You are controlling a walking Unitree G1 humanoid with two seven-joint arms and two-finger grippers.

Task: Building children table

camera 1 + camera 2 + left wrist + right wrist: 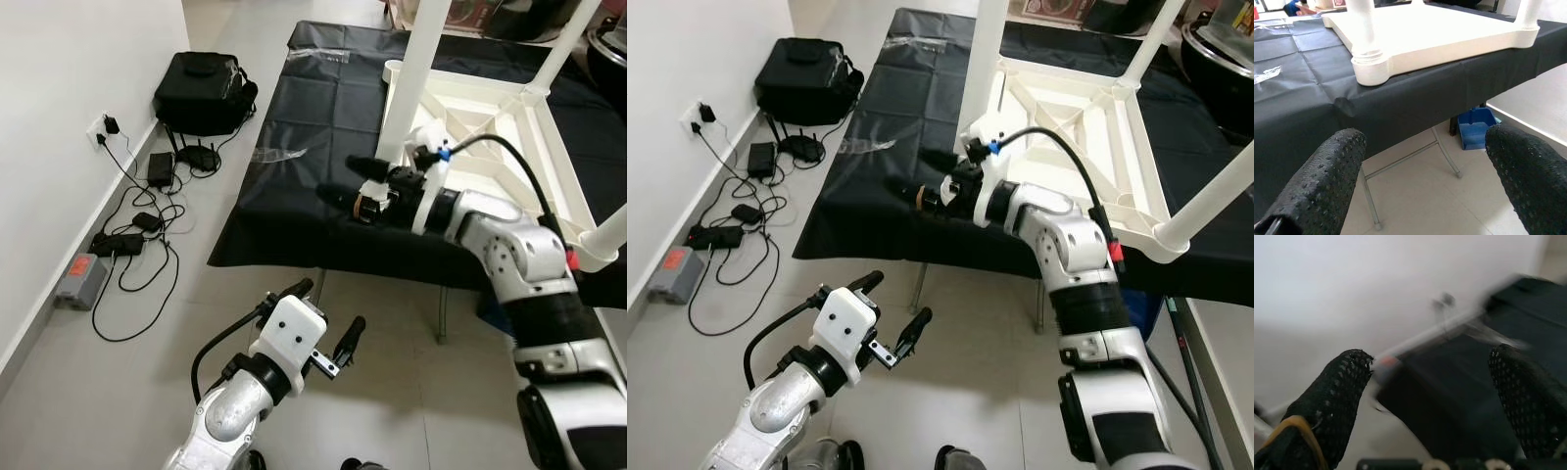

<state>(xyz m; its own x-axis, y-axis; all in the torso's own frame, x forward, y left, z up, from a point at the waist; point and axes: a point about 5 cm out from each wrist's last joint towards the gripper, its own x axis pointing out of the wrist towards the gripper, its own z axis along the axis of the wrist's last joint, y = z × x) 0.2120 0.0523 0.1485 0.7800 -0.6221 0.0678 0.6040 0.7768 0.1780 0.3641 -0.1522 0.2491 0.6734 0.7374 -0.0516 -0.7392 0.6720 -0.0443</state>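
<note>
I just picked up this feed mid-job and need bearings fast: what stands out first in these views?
An upturned white children's table lies on a work table draped in black cloth, its legs pointing up. The right hand, open and holding nothing, hovers over the cloth beside the nearest leg; the left hand, also open, hangs at about tabletop height in front of the work table. By the wall sit a black bag and a tangle of cables and chargers.

— What did I have in front of me?
— A white children's table, upside down on the black-covered tabletop, ribbed underside up.
— And its legs?
— I saw white round legs standing upward from its corners.
</note>
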